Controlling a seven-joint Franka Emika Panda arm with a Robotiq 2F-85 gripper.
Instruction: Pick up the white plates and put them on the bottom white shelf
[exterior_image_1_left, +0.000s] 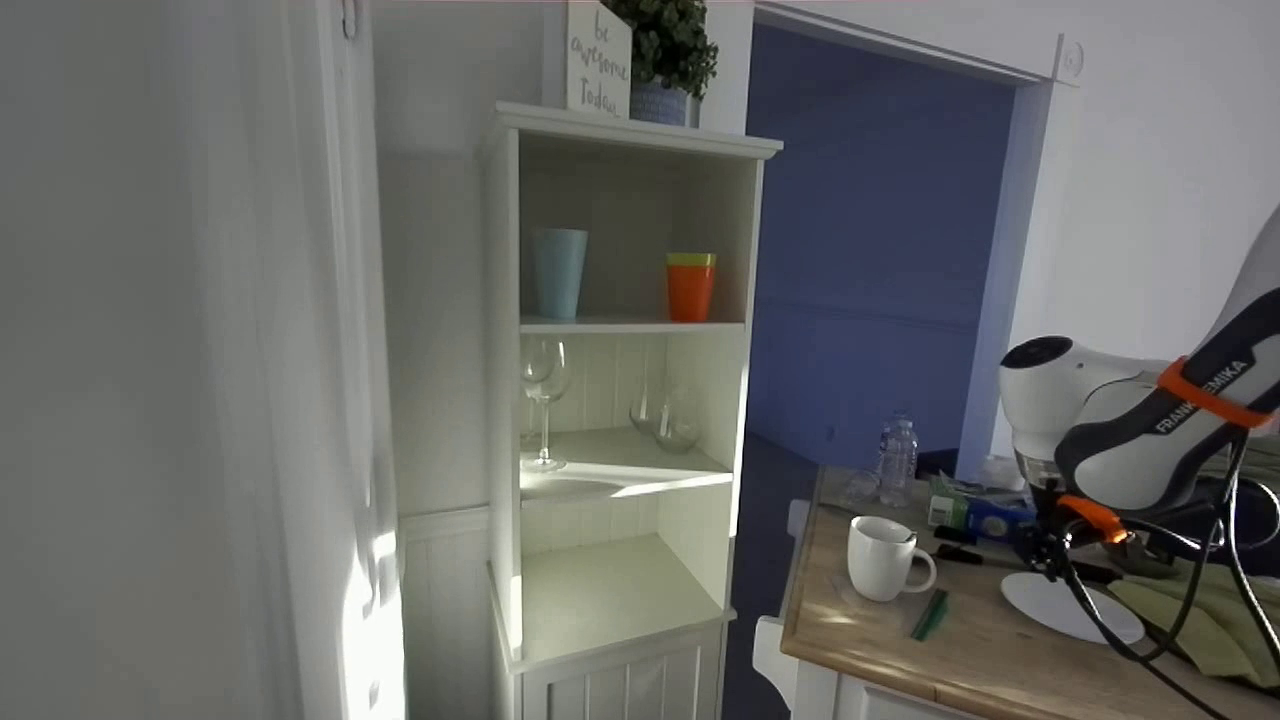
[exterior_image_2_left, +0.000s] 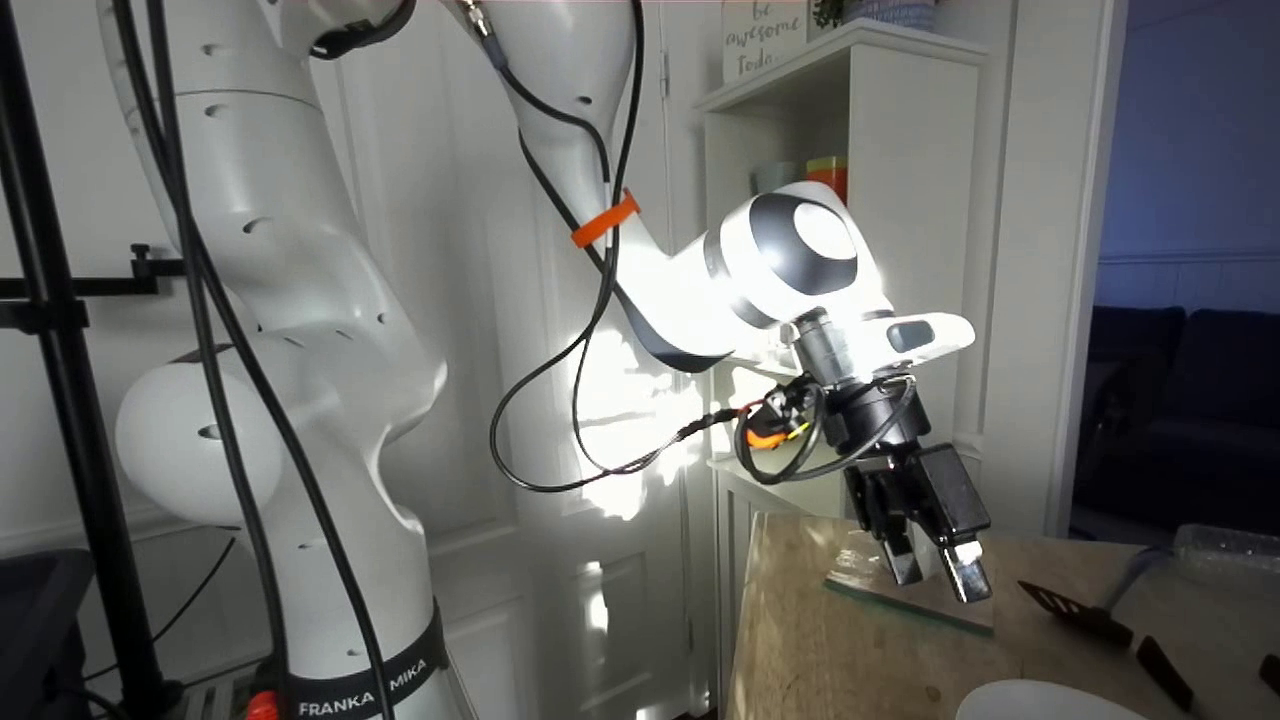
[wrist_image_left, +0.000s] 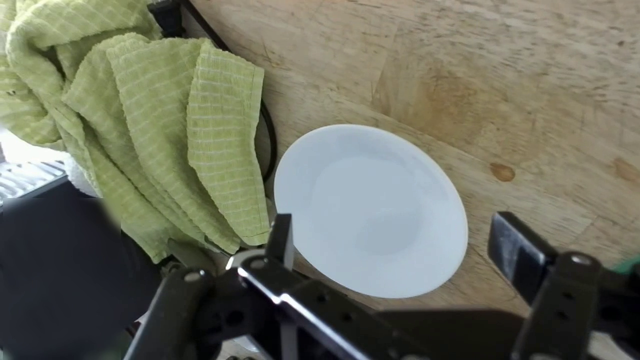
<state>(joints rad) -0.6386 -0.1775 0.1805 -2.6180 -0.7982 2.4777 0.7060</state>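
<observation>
A round white plate (wrist_image_left: 370, 200) lies flat on the wooden table in the wrist view. It also shows in both exterior views (exterior_image_1_left: 1070, 606) (exterior_image_2_left: 1040, 700), cut off by the lower edge in one of them. I cannot tell if it is a single plate or a stack. My gripper (wrist_image_left: 397, 245) is open and empty, its fingers spread to either side of the plate in the picture. In an exterior view the gripper (exterior_image_2_left: 938, 577) hangs above the table, tilted downward. The bottom white shelf (exterior_image_1_left: 620, 595) of the cabinet is bare in an exterior view.
A white mug (exterior_image_1_left: 880, 560) stands near the table's edge towards the cabinet. A green towel (wrist_image_left: 225, 145) and a black cable lie beside the plate. A black spatula (exterior_image_2_left: 1075, 612) and plastic bottles (exterior_image_1_left: 897, 460) are on the table. Stemmed glasses (exterior_image_1_left: 545, 385) and cups (exterior_image_1_left: 690, 290) fill upper shelves.
</observation>
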